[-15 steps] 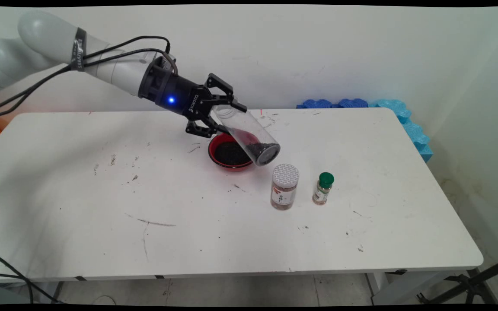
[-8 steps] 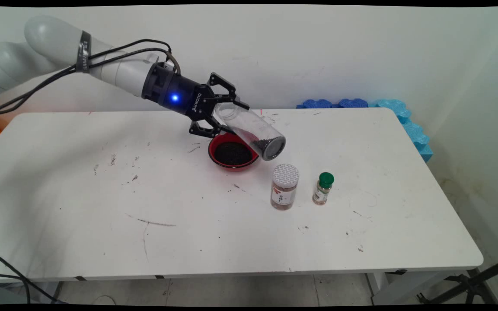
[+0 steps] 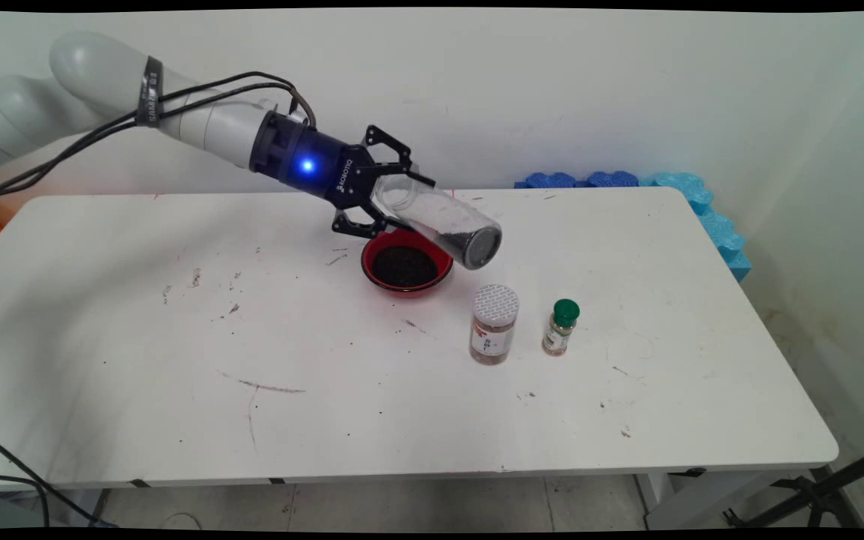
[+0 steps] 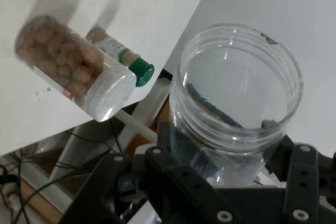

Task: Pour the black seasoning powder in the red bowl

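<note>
fingers [image 3: 394, 156] clamp the clear jar [image 3: 443, 226] by its open end at upper centre of the frame, tilted over the red bowl [image 3: 405, 268]; a loose hold could drop it onto the bowl or the white-lidded jar [image 3: 493, 323] below.

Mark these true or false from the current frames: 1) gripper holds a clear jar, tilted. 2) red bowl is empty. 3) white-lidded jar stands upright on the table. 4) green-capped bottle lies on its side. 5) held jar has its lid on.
1) True: the gripper is shut on the clear jar, tilted above the red bowl.
2) False: the bowl holds dark grains.
3) True: the white-lidded jar stands upright on the table.
4) False: the green-capped bottle stands upright, beside the white-lidded jar.
5) False: the hand view shows its mouth open.
</note>
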